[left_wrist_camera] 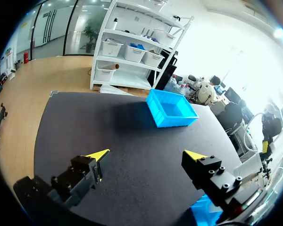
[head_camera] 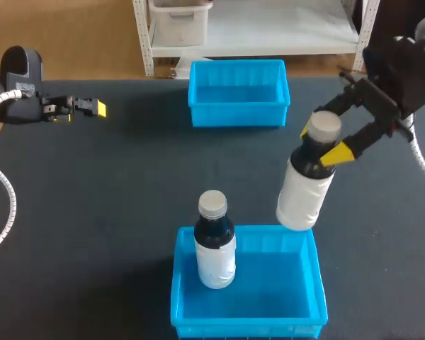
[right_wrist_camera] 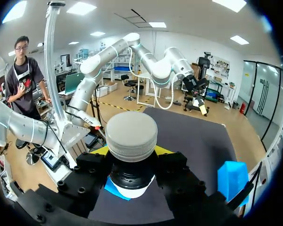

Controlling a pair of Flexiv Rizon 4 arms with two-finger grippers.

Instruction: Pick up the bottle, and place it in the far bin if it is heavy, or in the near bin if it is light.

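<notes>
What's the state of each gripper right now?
Left gripper: open, holding nothing.
Right gripper: closed on the bottle, gripping it at the neck.

Bottle (right_wrist_camera: 131,136): upright, grey cap, dark neck, white body below.
Right gripper (right_wrist_camera: 131,151): black fingers clamp the bottle's neck from both sides, yellow tips just under the cap.
Bin (right_wrist_camera: 232,176): blue, on the table, apart from the bottle.
Table (right_wrist_camera: 198,136): dark.
</notes>
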